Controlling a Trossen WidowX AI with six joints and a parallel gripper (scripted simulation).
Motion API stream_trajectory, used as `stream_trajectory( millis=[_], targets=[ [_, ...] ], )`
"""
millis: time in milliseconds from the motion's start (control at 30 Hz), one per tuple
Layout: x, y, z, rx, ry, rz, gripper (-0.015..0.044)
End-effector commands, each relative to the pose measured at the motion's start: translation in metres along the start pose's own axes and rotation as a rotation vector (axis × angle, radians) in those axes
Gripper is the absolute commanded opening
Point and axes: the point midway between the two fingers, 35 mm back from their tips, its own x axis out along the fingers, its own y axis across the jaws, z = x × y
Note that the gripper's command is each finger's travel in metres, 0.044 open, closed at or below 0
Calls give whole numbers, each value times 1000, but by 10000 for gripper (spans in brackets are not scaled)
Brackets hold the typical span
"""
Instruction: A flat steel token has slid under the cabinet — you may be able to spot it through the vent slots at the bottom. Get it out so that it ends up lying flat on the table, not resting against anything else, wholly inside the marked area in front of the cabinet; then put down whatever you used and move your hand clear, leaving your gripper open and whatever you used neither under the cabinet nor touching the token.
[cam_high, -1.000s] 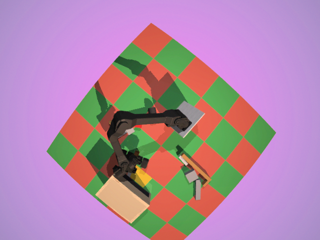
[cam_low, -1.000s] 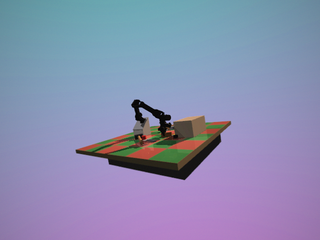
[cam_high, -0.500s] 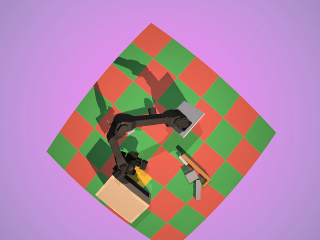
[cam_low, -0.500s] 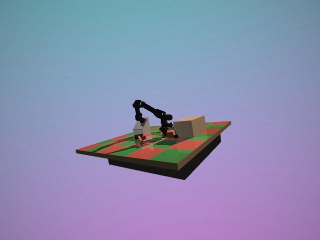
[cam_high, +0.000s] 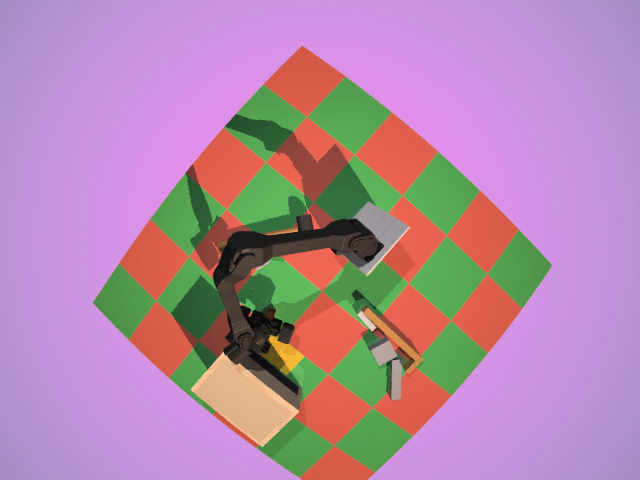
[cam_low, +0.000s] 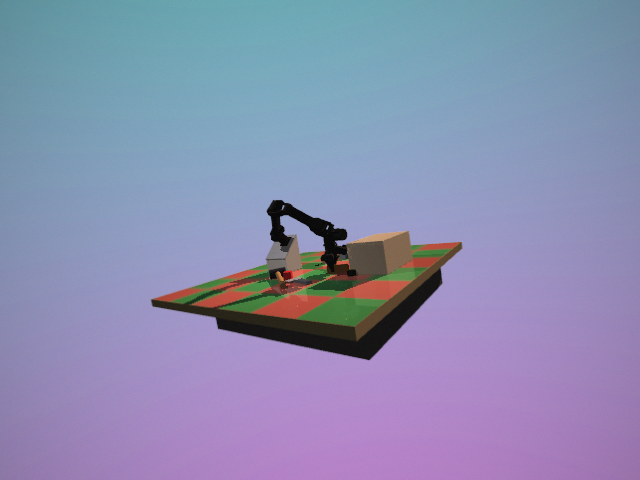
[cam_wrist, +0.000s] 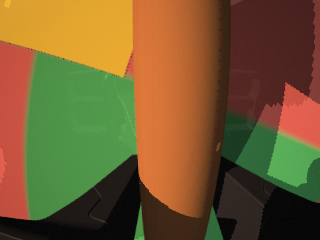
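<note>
My gripper (cam_wrist: 174, 163) (cam_high: 261, 330) is shut on a thick orange rod (cam_wrist: 177, 100), which runs straight up the middle of the wrist view. The hand is low over the table, right in front of the tan cabinet (cam_high: 242, 400) (cam_low: 379, 252). The yellow marked area (cam_high: 287, 357) (cam_wrist: 65, 35) lies beside the hand, in front of the cabinet's dark front edge. In the overhead view the hand hides most of the rod. The steel token does not show in any view.
The arm's grey base plate (cam_high: 387, 227) (cam_low: 284, 255) stands mid-table. A cluster lies to the right: a long orange bar (cam_high: 392, 333), a grey block (cam_high: 382, 352) and a grey bar (cam_high: 395, 379). Small orange (cam_low: 279, 275) and red (cam_low: 287, 273) pieces lie by the base.
</note>
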Motion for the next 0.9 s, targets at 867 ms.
stream_trajectory(
  millis=[867],
  targets=[
    [1, 28, 4, 14, -11, 1, 0]
  ],
)
